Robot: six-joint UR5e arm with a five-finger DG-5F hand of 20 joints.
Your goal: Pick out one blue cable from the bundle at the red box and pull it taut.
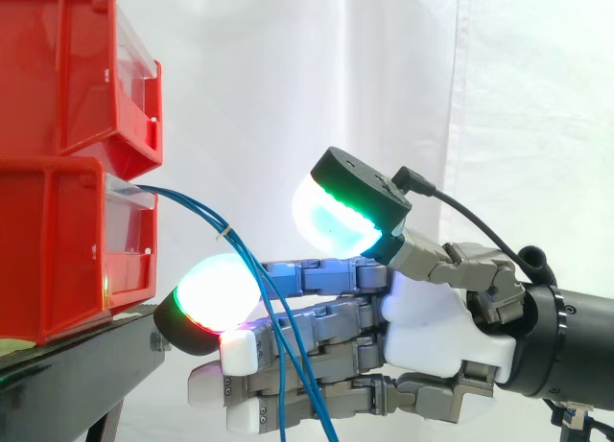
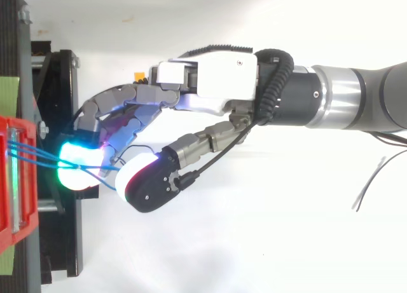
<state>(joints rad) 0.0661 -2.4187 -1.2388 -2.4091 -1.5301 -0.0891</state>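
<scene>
- Stacked red plastic bins (image 1: 58,241) sit on a black metal stand (image 1: 77,365) at the left. Their front lips and the stand's front edge face open space before the white fabric curtain (image 1: 384,68).
- The multi-fingered robot hand (image 1: 432,327) reaches in from the right. Its leading green-white fingertip pad (image 1: 216,289) is just beside the stand's front edge, below the lower bin's lip.
- The hand is spread wide, with fingers nearly straight and the glowing thumb pad (image 1: 331,217) raised well clear of them.
- Thin blue cables (image 1: 192,207) leave the lower bin's front, arc down and hang slack across the fingers — in the top view they run through the gap between fingertip and thumb, with no pinch visible.
</scene>
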